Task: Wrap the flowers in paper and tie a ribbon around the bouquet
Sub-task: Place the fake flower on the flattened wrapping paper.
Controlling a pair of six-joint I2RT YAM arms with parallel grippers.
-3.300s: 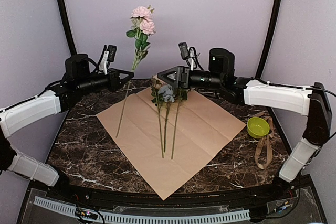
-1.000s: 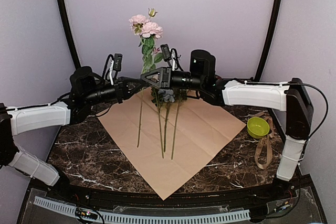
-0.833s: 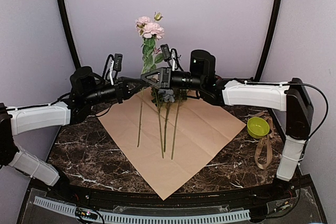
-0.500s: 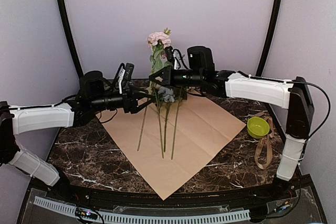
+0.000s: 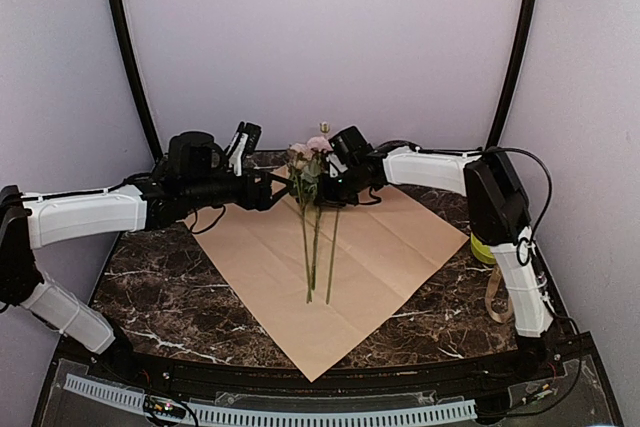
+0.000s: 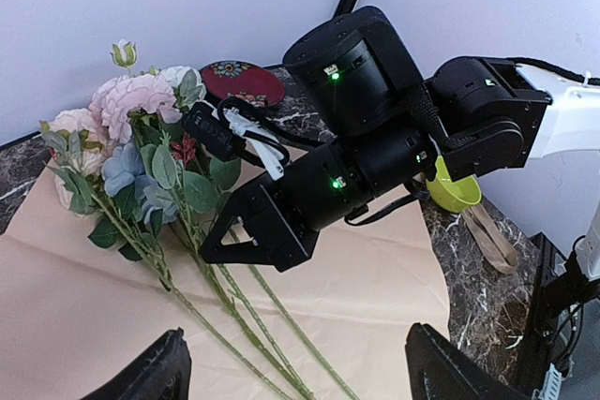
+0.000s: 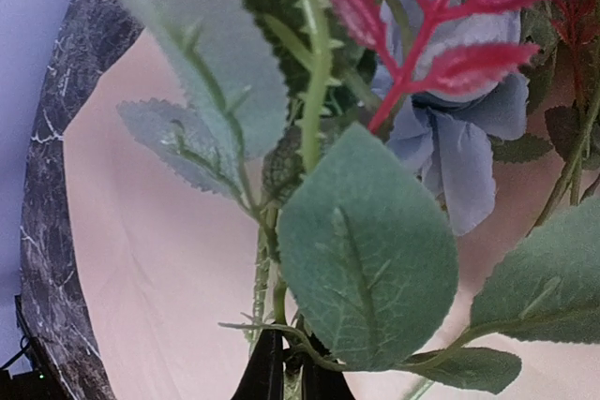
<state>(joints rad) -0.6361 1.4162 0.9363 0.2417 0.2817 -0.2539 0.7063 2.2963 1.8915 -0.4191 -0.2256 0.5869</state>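
Right tool (image 7: 284, 369) clenched on the flowers (image 6: 141, 138) (one stem); left tool (image 6: 298, 377) spread wide, holding nothing.

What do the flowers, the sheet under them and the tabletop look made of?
flowers: likely fabric and plastic; matte petals, stiff uniform stems.
paper: thin matte tan paper, fold creases showing.
table: glossy dark marble look with white veins, possibly laminate.

Pink, white and blue flowers (image 5: 312, 159) with green leaves, long thin stems resting on the big tan paper (image 5: 385, 247), blooms at the far end. Paper spread flat, one corner near. Shiny tan ribbon (image 5: 493, 299) lying loose, well off right.
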